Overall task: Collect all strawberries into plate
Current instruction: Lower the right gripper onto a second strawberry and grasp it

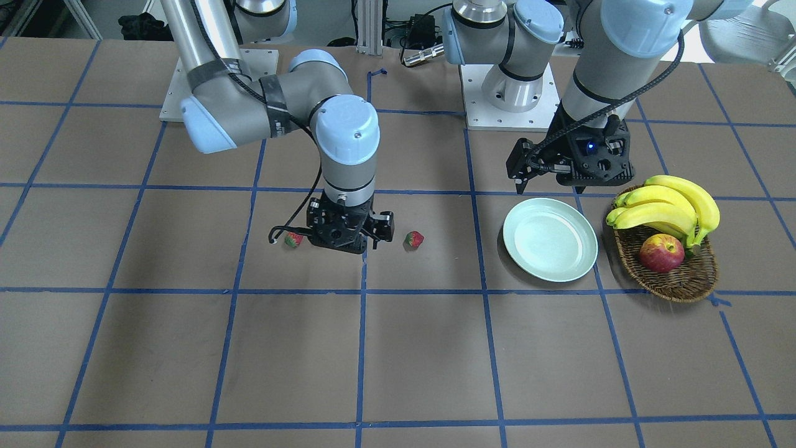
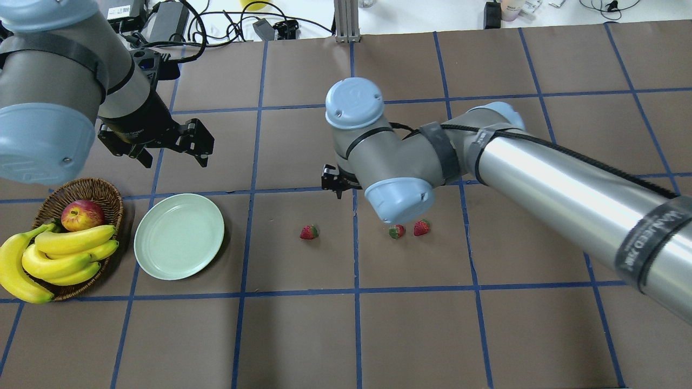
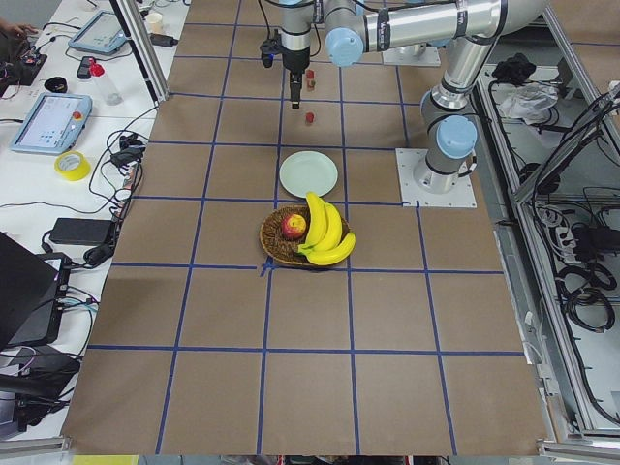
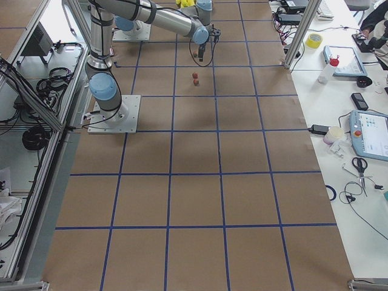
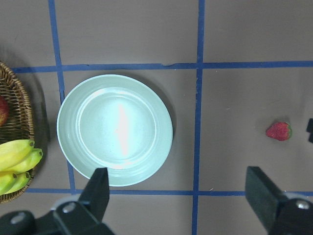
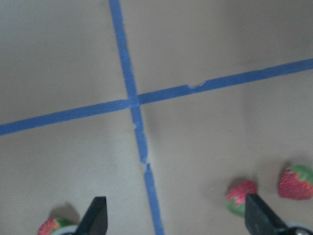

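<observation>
Three small red strawberries lie on the brown table: one alone [image 2: 308, 232] and a pair [image 2: 397, 231] [image 2: 421, 227] to its right. The pale mint plate [image 2: 179, 236] sits empty on the left, next to the basket. My left gripper [image 5: 178, 196] is open and empty and hovers over the plate's [image 5: 115, 129] far edge; the lone strawberry [image 5: 279, 131] shows at the right of its view. My right gripper [image 6: 176, 223] is open and empty above the table between the lone strawberry [image 6: 54, 226] and the pair [image 6: 242, 196] [image 6: 296, 182]. In the front view it [image 1: 345, 239] hides one strawberry.
A brown wicker basket [image 2: 102, 192] with a bunch of bananas [image 2: 59, 256] and a red-yellow apple [image 2: 82, 214] stands left of the plate. Blue tape lines grid the table. Cables and boxes lie beyond the far edge.
</observation>
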`<action>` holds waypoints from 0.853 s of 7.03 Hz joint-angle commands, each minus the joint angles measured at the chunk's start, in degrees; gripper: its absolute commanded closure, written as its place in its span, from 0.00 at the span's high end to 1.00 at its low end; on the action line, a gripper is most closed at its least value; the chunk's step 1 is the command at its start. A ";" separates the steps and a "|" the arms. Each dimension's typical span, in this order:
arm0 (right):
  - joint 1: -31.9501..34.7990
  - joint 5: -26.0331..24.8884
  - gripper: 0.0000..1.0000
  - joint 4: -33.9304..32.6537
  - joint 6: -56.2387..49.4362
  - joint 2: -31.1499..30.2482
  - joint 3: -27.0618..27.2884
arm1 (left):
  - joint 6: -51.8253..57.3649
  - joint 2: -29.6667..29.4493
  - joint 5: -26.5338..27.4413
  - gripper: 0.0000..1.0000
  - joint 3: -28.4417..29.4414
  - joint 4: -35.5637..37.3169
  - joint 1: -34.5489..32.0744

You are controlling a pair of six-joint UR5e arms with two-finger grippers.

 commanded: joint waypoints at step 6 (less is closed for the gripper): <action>-4.63 4.22 0.91 -1.45 32.61 1.64 7.62 | -0.39 0.26 -0.09 1.00 -1.03 0.00 -0.09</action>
